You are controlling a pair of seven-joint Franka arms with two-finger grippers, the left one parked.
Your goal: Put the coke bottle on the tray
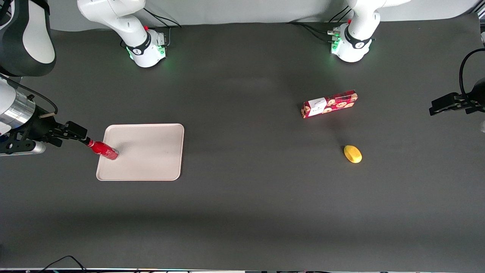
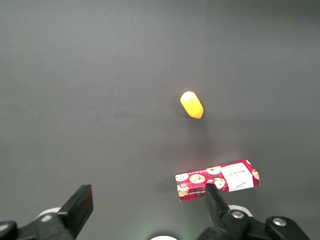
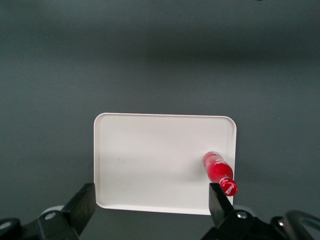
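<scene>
The hand hangs above the dark grey counter with its two black fingers spread wide apart and nothing between them. Below it lies the tray, a cream rectangle with rounded corners and a low raised rim, flat on the counter; its nearest long edge runs just past the fingertips. The coke bottle stands on the tray close to one short rim, near the corner closest to the hand and close by one finger, though whether the two touch cannot be told. Its red cap points toward the hand. The rest of the tray's surface is bare.
</scene>
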